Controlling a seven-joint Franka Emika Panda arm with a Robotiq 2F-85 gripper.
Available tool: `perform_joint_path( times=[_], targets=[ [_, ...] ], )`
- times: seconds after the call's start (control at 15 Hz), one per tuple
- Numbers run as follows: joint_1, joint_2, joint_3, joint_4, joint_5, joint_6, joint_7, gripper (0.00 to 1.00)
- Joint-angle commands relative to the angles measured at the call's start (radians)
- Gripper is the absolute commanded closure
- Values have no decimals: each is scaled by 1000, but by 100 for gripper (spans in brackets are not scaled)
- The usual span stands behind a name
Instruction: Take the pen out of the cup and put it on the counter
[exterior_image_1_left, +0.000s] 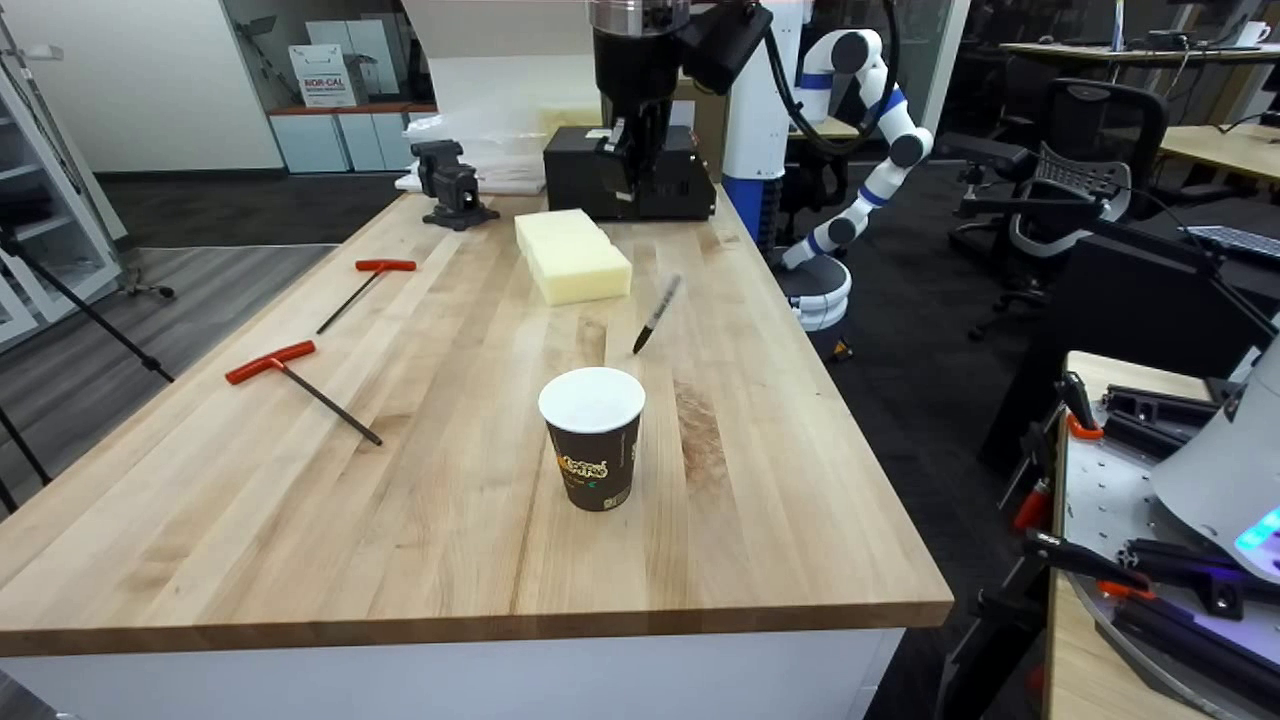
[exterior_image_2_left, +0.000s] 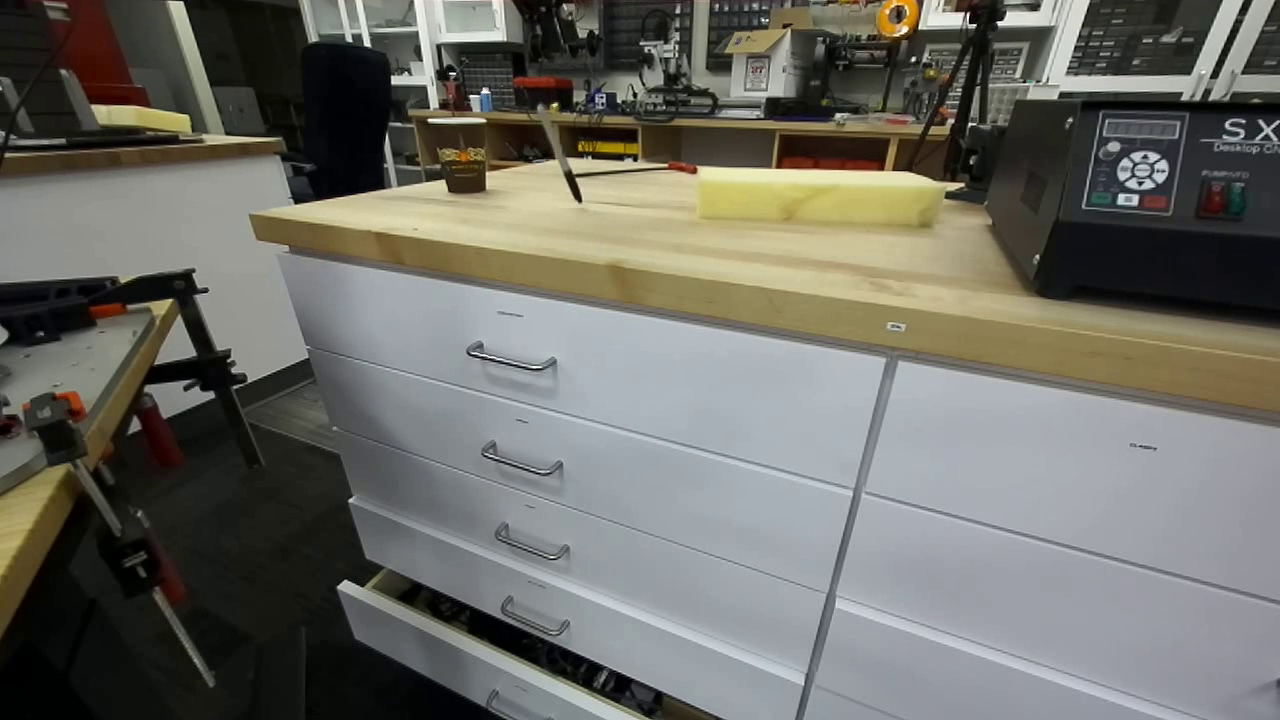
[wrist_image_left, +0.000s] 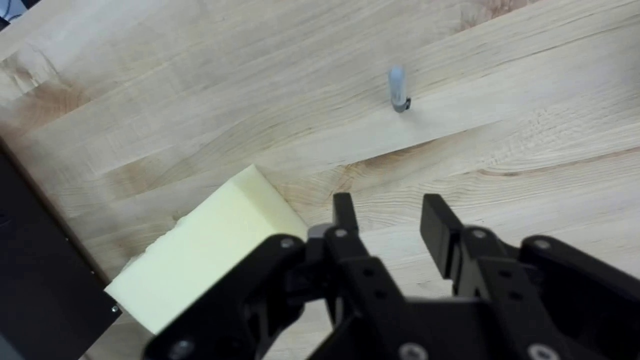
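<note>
The dark cup (exterior_image_1_left: 597, 460) with a white rim stands upright on the light wood counter (exterior_image_1_left: 450, 540); it also shows in an exterior view (exterior_image_2_left: 464, 170). The wrist view does not show it. The pen (exterior_image_1_left: 657, 314) is outside the cup, steeply tilted with its black end down at the counter in both exterior views (exterior_image_2_left: 561, 160). I cannot tell whether that end touches the wood. In the wrist view the pen (wrist_image_left: 398, 90) looks short, seen nearly end-on. My gripper (wrist_image_left: 388, 202) is open and empty, high above the counter's far part, apart from the pen.
A yellow block (exterior_image_1_left: 575, 258) lies beside the pen. A black machine box (exterior_image_1_left: 570, 175) and a small dark vise (exterior_image_1_left: 455, 185) stand at the far end. Two red T-handle tools (exterior_image_1_left: 270, 362) (exterior_image_1_left: 385, 265) lie on the left. A low drawer (exterior_image_2_left: 480, 660) stands open.
</note>
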Motion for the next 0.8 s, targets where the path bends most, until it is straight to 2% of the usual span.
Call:
perform_joint_path(
  times=[0.0,0.27,0.53,0.6,0.73],
  targets=[
    [-12,-81,-6,-93,-24,61,61,30],
    [-27,-131,-4,-148,-13,138,83,4],
    [-48,-195,-4,-216,0,228,109,0],
    [-44,-121,7,-134,1,171,76,0],
    [-55,-148,8,-162,2,193,81,0]
  ],
)
